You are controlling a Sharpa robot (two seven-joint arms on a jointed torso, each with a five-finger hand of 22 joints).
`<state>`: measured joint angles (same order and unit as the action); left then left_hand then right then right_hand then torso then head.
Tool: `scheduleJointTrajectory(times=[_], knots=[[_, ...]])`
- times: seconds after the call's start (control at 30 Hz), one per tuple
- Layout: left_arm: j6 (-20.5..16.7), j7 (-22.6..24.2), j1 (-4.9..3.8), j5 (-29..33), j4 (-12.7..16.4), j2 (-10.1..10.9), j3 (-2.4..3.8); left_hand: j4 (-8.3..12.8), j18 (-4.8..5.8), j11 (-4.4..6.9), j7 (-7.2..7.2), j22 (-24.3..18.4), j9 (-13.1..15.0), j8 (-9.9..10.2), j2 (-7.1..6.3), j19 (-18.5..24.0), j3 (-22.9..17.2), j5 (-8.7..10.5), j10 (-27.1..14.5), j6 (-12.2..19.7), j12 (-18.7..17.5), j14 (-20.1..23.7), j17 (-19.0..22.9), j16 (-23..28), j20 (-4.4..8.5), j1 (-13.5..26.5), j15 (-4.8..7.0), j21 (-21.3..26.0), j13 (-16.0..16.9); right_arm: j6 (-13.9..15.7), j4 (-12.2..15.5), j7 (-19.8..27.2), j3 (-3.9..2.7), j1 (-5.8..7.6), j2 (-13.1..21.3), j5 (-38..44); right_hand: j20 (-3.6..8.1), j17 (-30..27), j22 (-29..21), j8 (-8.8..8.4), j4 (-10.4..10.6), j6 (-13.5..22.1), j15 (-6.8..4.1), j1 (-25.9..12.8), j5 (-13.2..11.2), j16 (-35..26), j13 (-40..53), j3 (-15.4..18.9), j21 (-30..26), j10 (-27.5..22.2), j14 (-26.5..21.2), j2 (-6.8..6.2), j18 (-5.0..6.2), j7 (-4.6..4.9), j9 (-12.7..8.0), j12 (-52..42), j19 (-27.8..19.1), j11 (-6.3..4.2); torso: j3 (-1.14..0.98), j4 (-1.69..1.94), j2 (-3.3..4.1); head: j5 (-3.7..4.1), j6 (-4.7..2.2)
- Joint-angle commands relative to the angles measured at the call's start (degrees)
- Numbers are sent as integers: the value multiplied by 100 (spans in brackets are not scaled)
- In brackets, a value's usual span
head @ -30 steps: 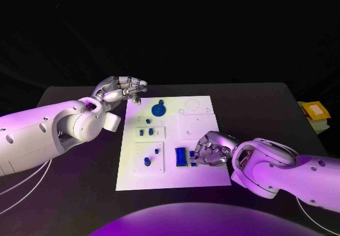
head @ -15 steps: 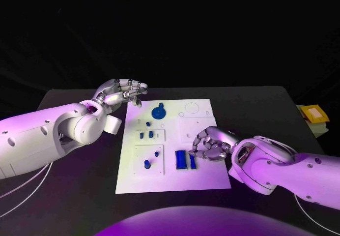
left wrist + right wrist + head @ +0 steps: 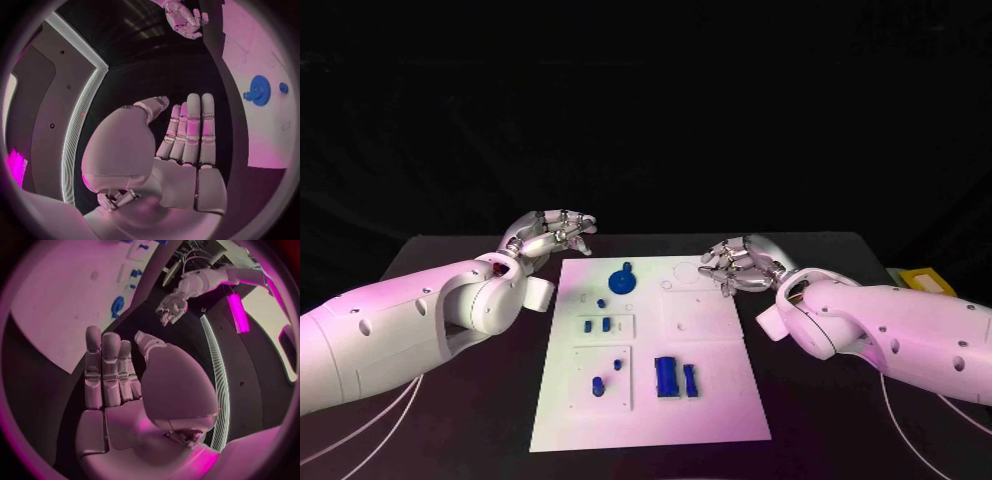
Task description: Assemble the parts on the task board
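The white rectangular task board (image 3: 711, 385) lies in the middle of the black table (image 3: 834, 400), and both silver many-fingered hands hang near its far end, apart from it. The left hand (image 3: 553, 233) is just off the far left corner, the right hand (image 3: 737, 266) by the far right edge. Both wrist views show the fingers straight and side by side with nothing in them, so each hand is released and empty. A yellow object (image 3: 923, 280) sits past the table's right edge, and the room behind is dark. On the board, a round blue disc part (image 3: 620, 279) lies nearest the left hand. Small blue pegs (image 3: 597, 324) stand in a raised square at mid-board. Two long blue bar parts (image 3: 675, 376) lie side by side toward the near end, well apart from both hands
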<state>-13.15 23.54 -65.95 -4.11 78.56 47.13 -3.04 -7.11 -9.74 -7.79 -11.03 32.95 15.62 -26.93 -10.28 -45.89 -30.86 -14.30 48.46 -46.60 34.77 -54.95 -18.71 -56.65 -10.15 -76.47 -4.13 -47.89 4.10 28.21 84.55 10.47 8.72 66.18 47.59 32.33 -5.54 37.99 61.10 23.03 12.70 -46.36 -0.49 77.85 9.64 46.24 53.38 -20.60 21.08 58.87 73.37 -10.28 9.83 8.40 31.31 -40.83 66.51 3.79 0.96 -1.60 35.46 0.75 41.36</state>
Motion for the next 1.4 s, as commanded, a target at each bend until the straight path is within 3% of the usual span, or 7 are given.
scheduleJointTrajectory(times=[0.03, 0.37, 0.4, 0.67, 0.7, 1.03, 1.4], knots=[[-96, 458, 12, 701, -216, -114, 7, -161, -40, -29, -2, -372, -45, 176, -33, 169, -31, 58, 299, -53, -558, 326, 413, 956, -86, 13, -83, 599, -64, -328, -472, 996, -18, 19, -196, -1676, -169, -322, -556, -301, 78, 288, 184, 68, -14, -919, -831, -200, -654, -415, -513, -92, 28, 115, -241, 838, -384, 137, -8, 3, -117, -16, -174], [-416, 881, 111, 1108, -1125, -636, 9, -393, -26, -328, -45, -2011, -409, 1061, -43, 503, 433, 76, 589, 91, -2590, 950, 1211, 3941, -627, -205, -586, 3077, -52, -837, -1795, 1373, -61, 35, -751, -2573, -779, -1259, -2480, -981, -43, -28, 750, 0, -123, -2946, -3861, -288, -1756, -259, -1802, -48, 56, 351, -871, 2876, -1363, 531, -89, 61, -238, -112, -343], [-202, 491, 85, 779, -996, -553, 5, 711, 974, 779, 1103, -3295, -1562, 2693, 1028, 4589, 3086, 1430, -4846, 4660, -3477, 5495, 1871, 5665, 1015, 2206, 413, 4789, -410, -365, -1658, 969, -60, 29, -687, -2017, 554, -3799, -6110, -2303, -1270, 4636, 49, -2352, -964, -4624, -5338, 2060, -2108, -5887, -7337, 1028, -983, -840, -3131, 4083, -6651, -379, -47, 32, -189, -76, -311], [-634, 511, 159, 724, -678, -507, 50, 711, 974, 779, 1103, -3295, -1562, 2693, 1028, 4589, 3086, 1430, -4846, 4660, -3477, 5495, 1871, 5665, 1015, 3530, 413, 4789, -410, 20, -1226, 1159, -220, -95, -609, -2256, 554, -3799, -6110, -2303, -1270, 4636, 49, -3697, -964, -4624, -5338, 2060, -2108, -5887, -7337, 1028, -983, -840, -3131, 4083, -6651, -379, -74, 103, -322, -76, -526], [-738, 516, 177, 711, -601, -496, 61, 711, 974, 779, 1103, -3295, -1562, 2693, 1028, 4589, 3086, 1430, -4846, 4660, -3477, 5495, 1871, 5665, 1015, 7647, 413, 4789, -410, 113, -1121, 1204, -258, -125, -590, -2314, 554, -3799, -6110, -2303, -1270, 4636, 49, -7785, -964, -4624, -5338, 2060, -2108, -5887, -7337, 1028, -983, -840, -3131, 4083, -6651, -379, -79, 117, -347, -76, -567], [-2380, 592, 457, 502, 610, -320, 230, 711, 974, 779, 1103, -3295, -1562, 2693, 1028, 4589, 3086, 1430, -4846, 4660, -3477, 5495, 1871, 5665, 1015, 7647, 413, 4789, -410, 1334, 252, 1806, -765, -519, -342, -3073, 554, -3799, -6110, -2303, -1270, 4636, 49, -7785, -964, -4624, -5338, 2060, -2108, -5887, -7337, 1028, -983, -840, -3131, 4083, -6651, -379, -96, 160, -428, -75, -698], [-3097, 625, 579, 411, 1139, -244, 304, 711, 974, 779, 1103, -3295, -1562, 2693, 1028, 4589, 3086, 1430, -4846, 4660, -3477, 5495, 1871, 5665, 1015, 7647, 413, 4789, -410, 1590, 540, 1932, -872, -602, -290, -3233, 554, -3799, -6110, -2303, -1270, 4636, 49, -7785, -964, -4624, -5338, 2060, -2108, -5887, -7337, 1028, -983, -840, -3131, 4083, -6651, -379, -96, 160, -428, -75, -698]])
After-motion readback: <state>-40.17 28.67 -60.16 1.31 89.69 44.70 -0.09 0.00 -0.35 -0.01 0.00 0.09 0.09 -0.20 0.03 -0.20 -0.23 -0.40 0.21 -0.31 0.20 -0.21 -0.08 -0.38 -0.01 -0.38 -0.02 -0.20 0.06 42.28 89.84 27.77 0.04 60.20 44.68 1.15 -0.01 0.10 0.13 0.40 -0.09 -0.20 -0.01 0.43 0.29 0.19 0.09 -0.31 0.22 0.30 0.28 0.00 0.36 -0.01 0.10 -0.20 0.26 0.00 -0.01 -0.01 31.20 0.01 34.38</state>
